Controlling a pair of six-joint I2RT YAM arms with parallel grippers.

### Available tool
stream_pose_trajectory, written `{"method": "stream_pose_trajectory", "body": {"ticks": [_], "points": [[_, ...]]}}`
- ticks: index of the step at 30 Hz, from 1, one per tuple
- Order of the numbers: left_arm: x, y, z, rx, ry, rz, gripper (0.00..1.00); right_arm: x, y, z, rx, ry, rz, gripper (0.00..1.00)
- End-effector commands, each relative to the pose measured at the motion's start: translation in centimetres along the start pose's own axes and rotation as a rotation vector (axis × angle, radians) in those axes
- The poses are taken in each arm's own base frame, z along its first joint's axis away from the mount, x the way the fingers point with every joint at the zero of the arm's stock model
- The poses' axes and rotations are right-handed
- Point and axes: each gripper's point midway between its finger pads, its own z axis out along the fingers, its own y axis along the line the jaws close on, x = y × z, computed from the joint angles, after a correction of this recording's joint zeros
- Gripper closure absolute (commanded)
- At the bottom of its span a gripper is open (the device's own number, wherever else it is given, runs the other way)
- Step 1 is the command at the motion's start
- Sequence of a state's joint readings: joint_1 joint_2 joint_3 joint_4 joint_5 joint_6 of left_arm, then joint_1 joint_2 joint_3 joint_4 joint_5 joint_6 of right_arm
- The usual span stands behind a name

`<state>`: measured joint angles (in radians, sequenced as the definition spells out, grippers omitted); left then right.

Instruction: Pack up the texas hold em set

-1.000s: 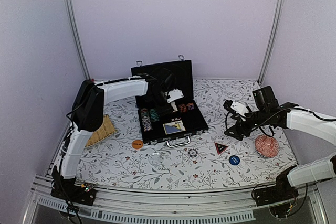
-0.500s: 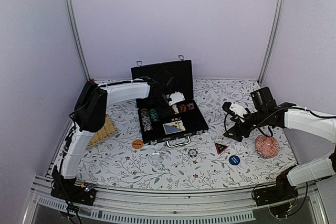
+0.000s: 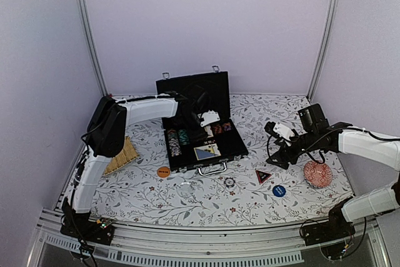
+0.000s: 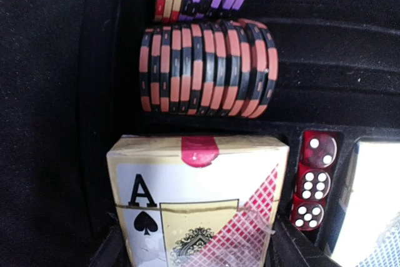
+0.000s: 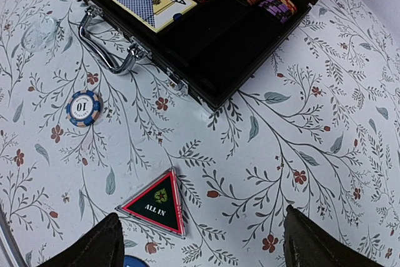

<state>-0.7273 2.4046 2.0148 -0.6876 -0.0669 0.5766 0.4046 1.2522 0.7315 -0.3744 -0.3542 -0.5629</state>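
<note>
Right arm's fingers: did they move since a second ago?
Yes. The right fingers came a little lower and to the left, closer to the triangle marker, which stayed put.

A matt, felt-like black lining is seen inside the case point(image 5: 219, 35), where a card deck point(image 4: 197, 211) in glossy cellophane and translucent red plastic dice point(image 4: 312, 186) are shown, its front fitted with a polished metal handle point(image 5: 100, 48).

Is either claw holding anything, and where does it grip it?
The left gripper holds the card deck by its side edges; the right gripper holds nothing.
</note>
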Motion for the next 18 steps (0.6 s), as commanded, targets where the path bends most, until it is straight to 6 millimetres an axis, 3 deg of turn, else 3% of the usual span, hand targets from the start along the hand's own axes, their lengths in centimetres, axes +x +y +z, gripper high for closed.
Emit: {"method": "stream_pose_trajectory", "body": {"ticks": [1, 7, 14, 18], "points": [[0.0, -3.5, -0.6, 0.129, 0.016, 0.027, 0.43, -0.5, -0.1, -0.1, -0.011, -0.012, 0.000, 0.12], [-1.1, -3.3, -2.7, 0.120, -0.014, 0.037, 0.40, -0.5, -0.1, -0.1, -0.013, -0.012, -0.001, 0.12], [-1.2, -2.9, -3.1, 0.094, -0.010, 0.041, 0.35, -0.4, 0.0, 0.0, -0.017, -0.005, 0.001, 0.12], [-2.2, -2.2, -4.4, 0.046, -0.027, 0.046, 0.32, -0.4, 0.0, 0.0, -0.018, -0.005, 0.000, 0.12]]}}
